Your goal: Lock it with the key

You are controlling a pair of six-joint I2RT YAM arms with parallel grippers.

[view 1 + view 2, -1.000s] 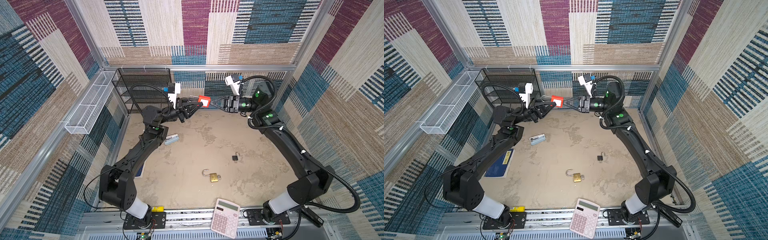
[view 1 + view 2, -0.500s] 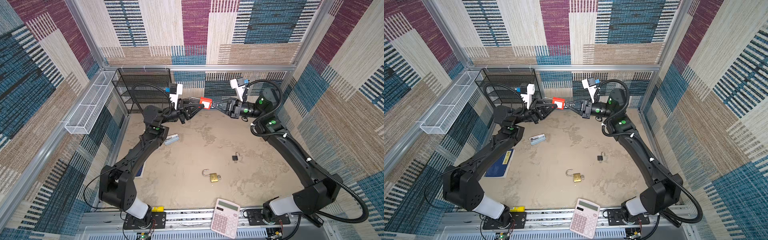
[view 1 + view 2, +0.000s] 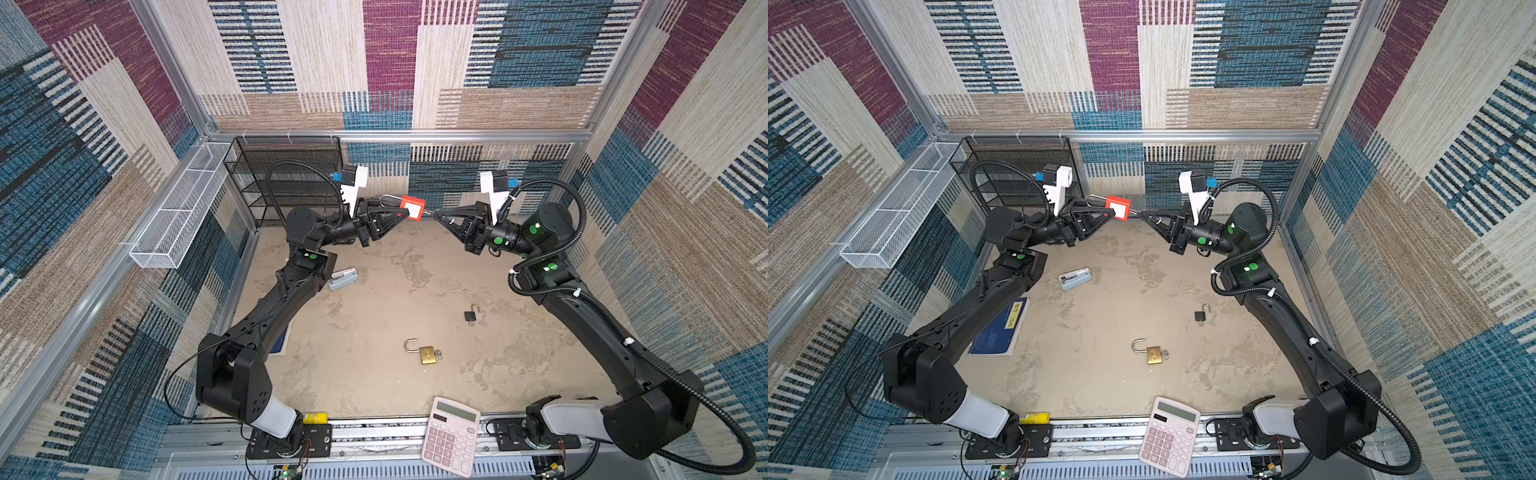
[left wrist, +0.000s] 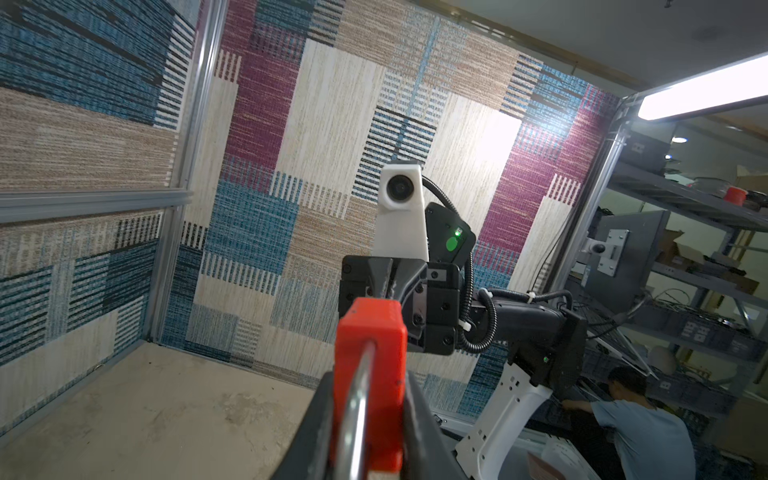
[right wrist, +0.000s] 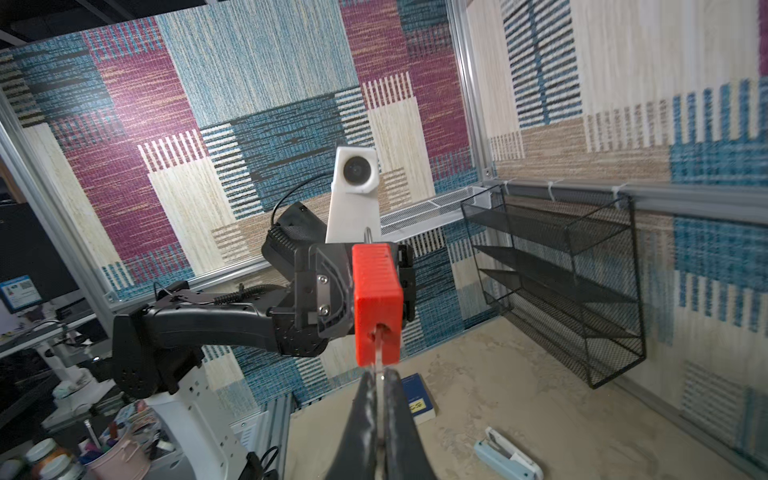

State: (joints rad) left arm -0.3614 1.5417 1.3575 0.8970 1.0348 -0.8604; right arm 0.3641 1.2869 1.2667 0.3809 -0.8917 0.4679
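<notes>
1. red padlock (image 5: 377,303): matt red plastic body, ribbed on one face. Its shackle (image 4: 353,415) is shiny bare metal.
2. key (image 5: 379,357): thin bright metal blade.
3. table (image 3: 374,324): rough, mottled, sandy-looking matt top.
4. walls (image 3: 390,50): coarse woven cloth panels, pretty carpet-like.
5. rack (image 3: 286,166): matt black wire mesh.
6. brass padlock (image 3: 428,356): glossy yellow metal.
7. calculator (image 3: 451,440): smooth pink plastic.

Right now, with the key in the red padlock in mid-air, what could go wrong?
1. The right gripper pinches the key only at its fingertips. A turn could make the key slip or twist out.
2. The left gripper holds the red padlock in the air with nothing under it. Key torque might rotate it in the grip.
3. If either grip fails, the piece likely falls to the table.
</notes>
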